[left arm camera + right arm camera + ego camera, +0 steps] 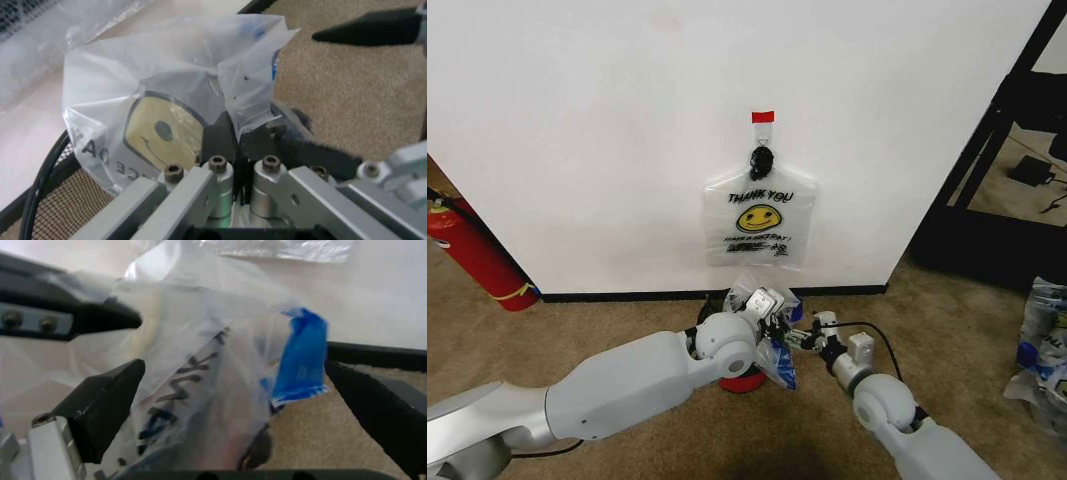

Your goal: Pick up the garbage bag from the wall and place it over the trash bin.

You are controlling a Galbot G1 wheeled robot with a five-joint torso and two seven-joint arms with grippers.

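1. Round dark mesh trash bin with red base [745,380] sits on the beige carpet just in front of the white painted wall [607,130]; a thin translucent white plastic garbage bag [167,95] is bunched over its rim, not spread.
2. A second bag of the same kind [759,218] hangs flat on the wall from a black hook [761,158] under a red tape piece [763,117].
3. Print on the hanging bag: black "THANK YOU", yellow smiley face, smaller lines below unreadable. Held bag shows the smiley and partial black letters.
4. Blue tape strip [301,357] on the held bag's handle.
5. Left gripper [238,140] over the bin: fingers clenched on a fold of the held bag.
6. Right gripper [233,390]: black fingers spread apart either side of the bag, not pinching.
7. Red cylindrical fire extinguisher [475,255] leans at the wall, well to the left.
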